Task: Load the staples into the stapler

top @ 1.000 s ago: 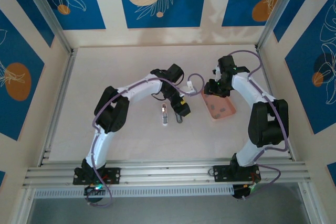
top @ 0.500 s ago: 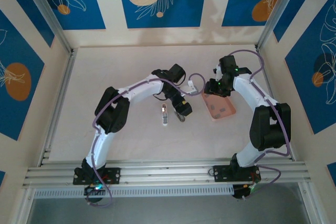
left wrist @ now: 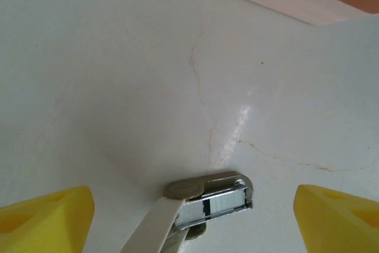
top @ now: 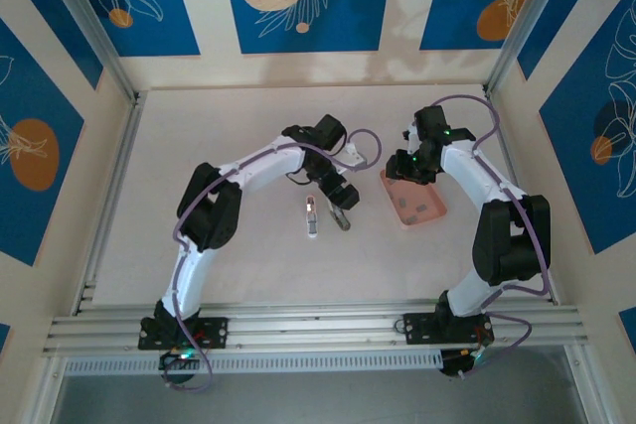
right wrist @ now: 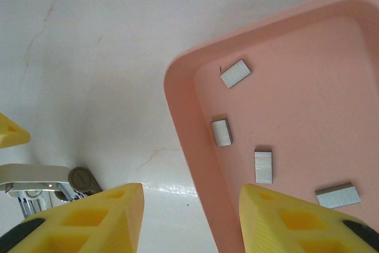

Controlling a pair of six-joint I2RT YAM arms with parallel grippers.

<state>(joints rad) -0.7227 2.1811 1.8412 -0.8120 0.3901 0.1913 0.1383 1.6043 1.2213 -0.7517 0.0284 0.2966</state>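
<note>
Left claw (top: 340, 215) shifted left; five staples (right wrist: 263, 167), one stapler (top: 312, 217).

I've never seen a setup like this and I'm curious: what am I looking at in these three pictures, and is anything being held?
These are two white robot arms bolted at the near edge of a table. One picture comes from a fixed camera overhead. The other two come from small cameras on each wrist, so that arm's own yellow fingers show at the bottom. The left claw hangs open next to a small stapler lying on the table. The right claw is open over the edge of a pink tray, which holds five short grey strips of staples. Neither claw holds anything.
</note>
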